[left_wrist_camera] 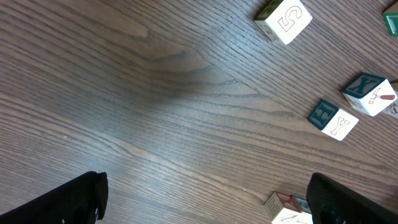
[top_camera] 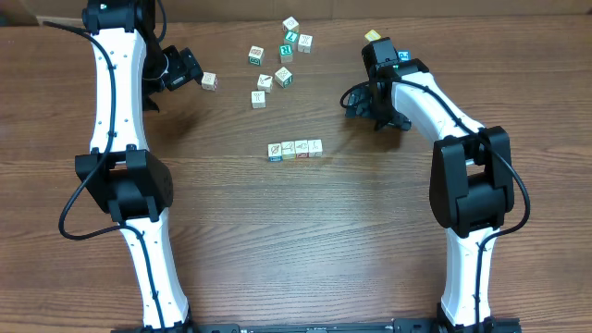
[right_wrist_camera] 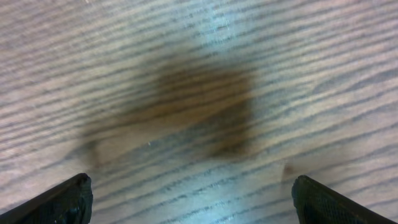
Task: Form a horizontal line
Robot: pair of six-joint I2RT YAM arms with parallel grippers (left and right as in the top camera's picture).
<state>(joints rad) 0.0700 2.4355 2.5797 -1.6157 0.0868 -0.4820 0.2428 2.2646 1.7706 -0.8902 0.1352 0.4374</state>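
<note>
1. I am watching the horizontal line of four small pale wooden picture cubes (top_camera: 295, 149) lying edge to edge near the middle of the brown wood-grain worktop (top_camera: 305, 240). It is sitting between the two arms and apart from both.
2. A scatter of loose pale wooden picture cubes (top_camera: 284, 76) is lying on the far side of the line, well apart from it.
3. The left fingers (left_wrist_camera: 68, 202) are standing wide open and gripping nothing, with bare wood showing across most of the gap.
4. The near end of the line of cubes is showing just beside a left finger at the bottom edge of the left wrist view, not gripped.
5. A loose white cube marked with a 5 (left_wrist_camera: 286, 18) is lying farther off in that view.
6. The right fingers (right_wrist_camera: 62, 202) are also spread wide and holding nothing. They are hanging over blurred bare wood and a dark shadow, to the right of the line.
</note>
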